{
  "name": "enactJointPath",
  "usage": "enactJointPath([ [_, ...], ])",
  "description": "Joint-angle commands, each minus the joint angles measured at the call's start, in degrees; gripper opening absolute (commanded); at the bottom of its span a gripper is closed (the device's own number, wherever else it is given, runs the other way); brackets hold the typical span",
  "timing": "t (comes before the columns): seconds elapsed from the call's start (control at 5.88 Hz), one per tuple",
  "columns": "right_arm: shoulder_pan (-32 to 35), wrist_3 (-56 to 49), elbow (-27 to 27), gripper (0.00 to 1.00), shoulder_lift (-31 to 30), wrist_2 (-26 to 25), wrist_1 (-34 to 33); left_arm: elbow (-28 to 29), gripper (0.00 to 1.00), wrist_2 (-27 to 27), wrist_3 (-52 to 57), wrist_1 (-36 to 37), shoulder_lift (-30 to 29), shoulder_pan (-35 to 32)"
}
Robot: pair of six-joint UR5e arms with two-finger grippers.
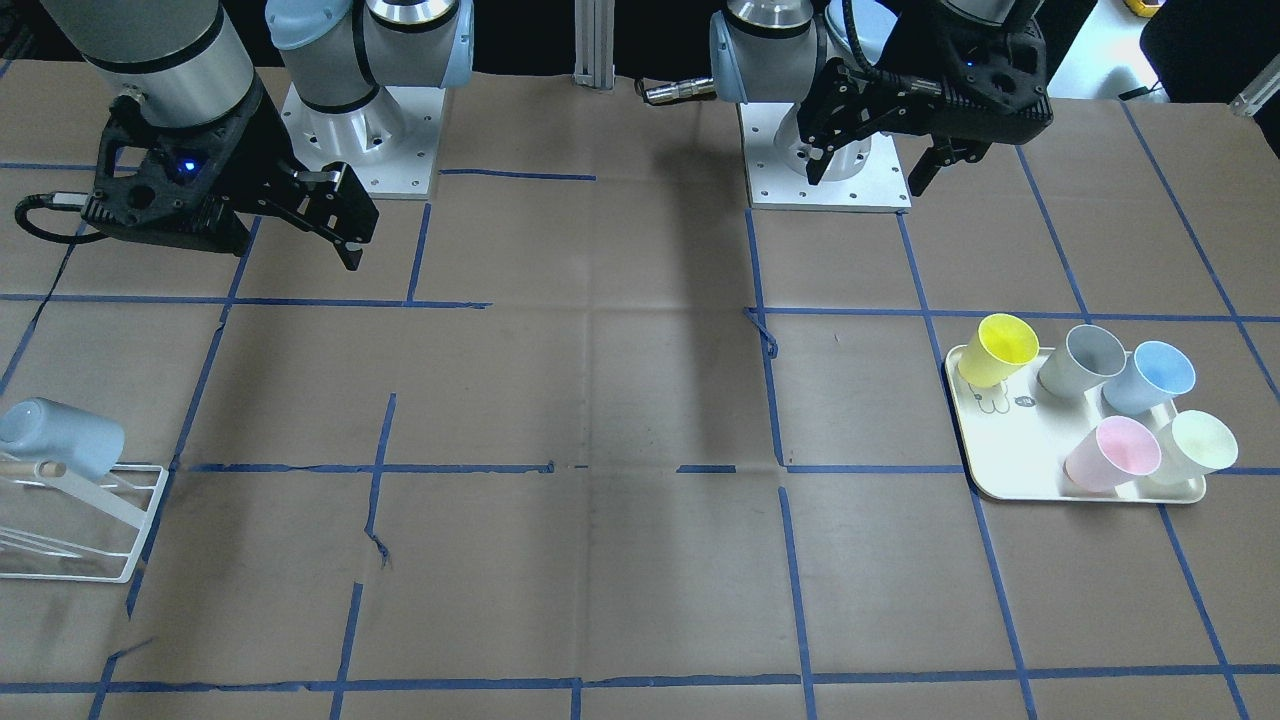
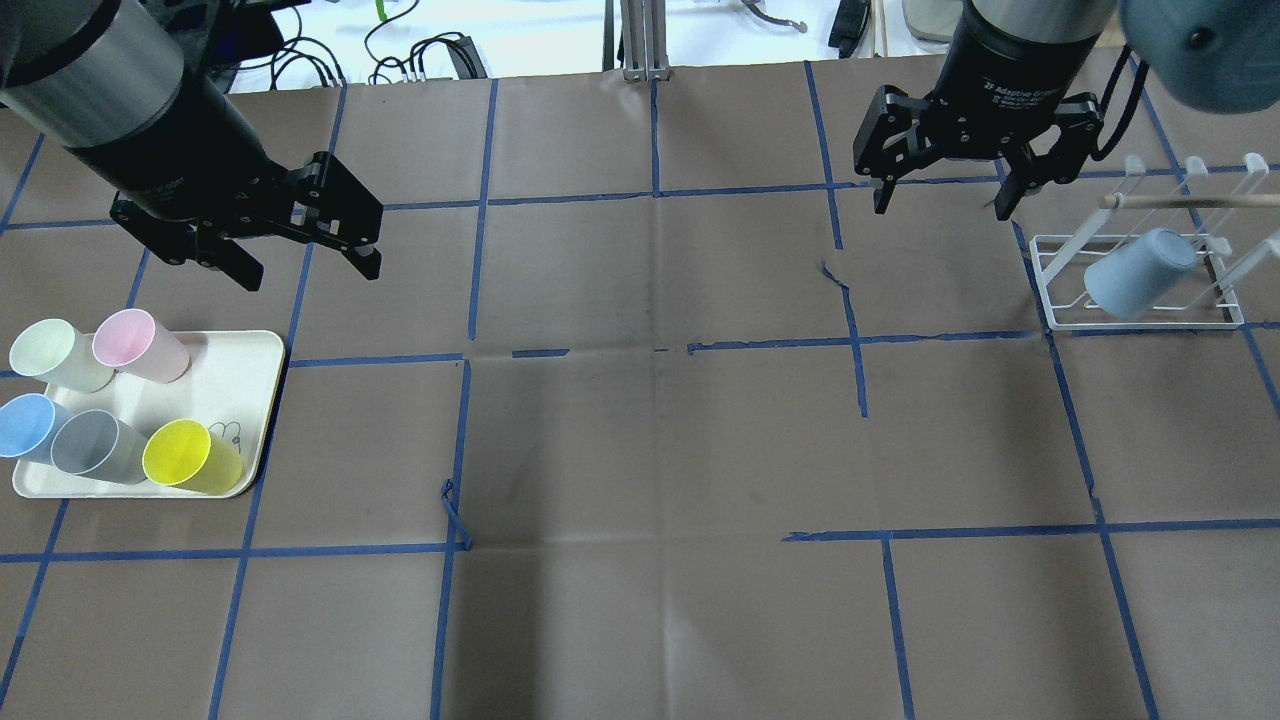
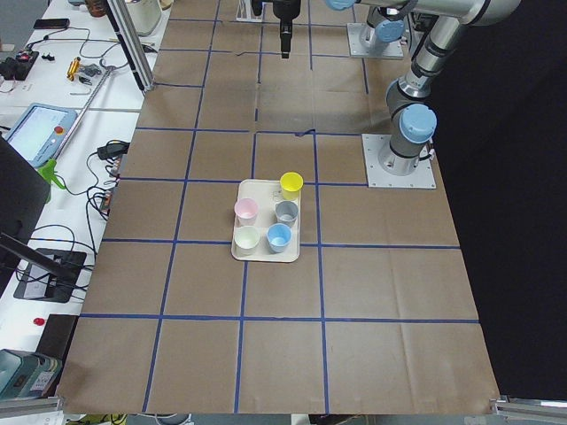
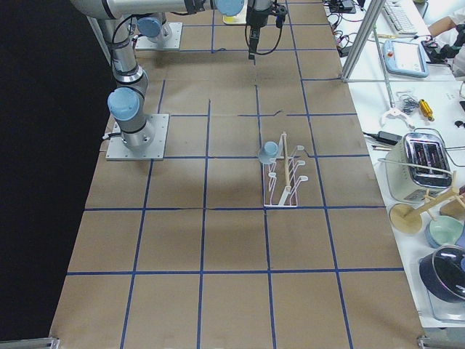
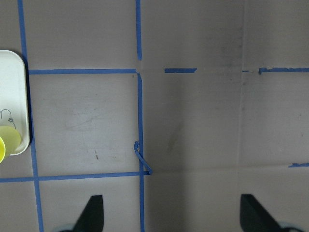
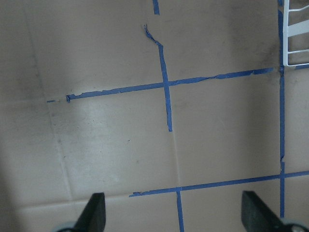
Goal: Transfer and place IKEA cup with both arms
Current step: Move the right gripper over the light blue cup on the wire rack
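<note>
Fingertips (image 5: 94, 212) of the left gripper (image 2: 310, 272) sit at the lower edge of the left wrist view, spread wide, with only bare tabletop (image 2: 650, 450) between them. The right wrist view shows the same for the right gripper (image 2: 943, 210): jaws fully spread, nothing held. Both grippers hang clear above the tabletop.

Location of the task item: the IKEA cup (image 2: 1140, 272) is on the white wire rack (image 2: 1140, 325) at the robot's right end of the tabletop. It hangs mouth-down over one of the rack's slanted posts (image 1: 95, 495). Its long axis is therefore tilted, closed base raised, not upright.

Governing relation: the cup lies outboard of the right gripper, toward the robot's right, and lower than it. It is near the gripper but not touching. The right arm is the nearer one. The left gripper is well apart from the cup, across the tabletop.

Assessment: placement is not yet complete, and the cup is still to be grasped. To grasp it, use the right arm and approach along the post's tilt rather than straight down.

Caution: a second blue cup (image 2: 25, 425) stands upright on the tray (image 2: 240, 380), near the left gripper, among four other pastel cups. Do not take it for the task item.
</note>
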Motion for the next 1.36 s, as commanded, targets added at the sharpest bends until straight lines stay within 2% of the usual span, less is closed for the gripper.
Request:
enactJointPath([
  [0.0,0.00,-0.23,0.09,1.00,0.05,0.32,0.00,0.00,0.98,0.00,0.00,0.00,0.00,0.00],
  [0.51,-0.09,-1.11,0.70,1.00,0.14,0.59,0.17,0.00,0.98,0.09,0.09,0.00,0.00,0.00],
  [0.68,-1.83,-4.59,0.70,1.00,0.40,-0.63,0.35,-0.09,0.98,0.00,0.09,0.00,0.09,-0.09],
  [0.85,-7.59,-9.84,0.70,1.00,0.40,-0.64,0.44,-0.09,0.98,0.00,0.00,0.00,0.09,-0.09],
  [1.19,-20.60,-26.94,0.70,1.00,1.10,-0.55,0.09,-0.09,0.98,0.00,-0.09,0.00,0.17,-0.09],
])
